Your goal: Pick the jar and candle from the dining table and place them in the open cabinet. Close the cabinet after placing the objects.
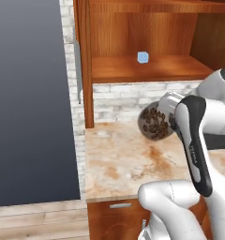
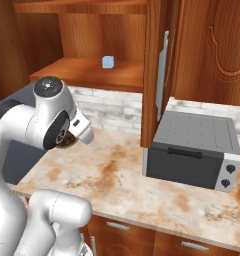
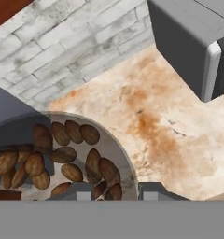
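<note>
My gripper [image 3: 116, 192] is shut on the jar [image 1: 155, 123], a round clear glass jar full of dark brown lumps. I hold it tipped on its side above the marbled counter [image 1: 119, 164], below and in front of the open cabinet [image 1: 147, 70]. In the hand view the jar [image 3: 72, 158] lies just past my fingertips [image 3: 83, 191]. From the right base view my arm hides almost all of the jar [image 2: 68, 141]. The cabinet's lower shelf [image 2: 87, 72] is bare wood with the candle, a small pale-blue cube [image 1: 142, 57], on it. The dining table is out of view.
A grey toaster oven [image 2: 192, 150] stands on the counter to the right, under the closed cabinet. The open cabinet door [image 2: 159, 70] juts out edge-on beside it. A tall dark grey panel [image 1: 30, 93] borders the counter on the left. White brick wall [image 1: 133, 101] runs behind.
</note>
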{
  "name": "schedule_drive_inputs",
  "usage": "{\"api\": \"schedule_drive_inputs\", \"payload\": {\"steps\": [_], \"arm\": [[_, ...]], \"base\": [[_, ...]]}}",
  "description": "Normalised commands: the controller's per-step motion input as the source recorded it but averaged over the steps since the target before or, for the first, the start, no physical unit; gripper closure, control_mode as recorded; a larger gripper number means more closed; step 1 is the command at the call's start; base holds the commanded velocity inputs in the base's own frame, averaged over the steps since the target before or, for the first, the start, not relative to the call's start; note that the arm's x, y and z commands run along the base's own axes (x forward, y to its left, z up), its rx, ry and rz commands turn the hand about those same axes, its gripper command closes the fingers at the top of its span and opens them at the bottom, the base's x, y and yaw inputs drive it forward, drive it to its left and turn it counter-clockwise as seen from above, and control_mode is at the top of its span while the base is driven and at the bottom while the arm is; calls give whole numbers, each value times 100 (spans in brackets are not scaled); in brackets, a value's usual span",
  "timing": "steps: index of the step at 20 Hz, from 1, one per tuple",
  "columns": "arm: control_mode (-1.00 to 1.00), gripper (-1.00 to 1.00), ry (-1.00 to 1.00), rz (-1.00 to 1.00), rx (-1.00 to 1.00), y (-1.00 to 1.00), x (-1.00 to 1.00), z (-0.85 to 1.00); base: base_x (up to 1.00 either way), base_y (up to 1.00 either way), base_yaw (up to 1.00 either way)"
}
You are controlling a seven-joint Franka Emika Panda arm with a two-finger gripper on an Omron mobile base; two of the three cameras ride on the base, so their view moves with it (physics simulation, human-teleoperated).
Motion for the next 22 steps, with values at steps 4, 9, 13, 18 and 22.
{"api": "schedule_drive_inputs", "payload": {"steps": [4, 9, 13, 18, 22], "arm": [[-100, 100, 16, -3, 4, 13, 10, 38], [-100, 100, 20, -9, 0, 15, 14, 35], [-100, 100, 12, -13, 0, 13, 8, 32], [-100, 100, 11, -11, -6, 9, 9, 16], [-100, 100, 6, -15, -6, 3, 15, 20]], "base": [[0, 0, 0], [0, 0, 0], [0, 0, 0], [0, 0, 0], [0, 0, 0]]}}
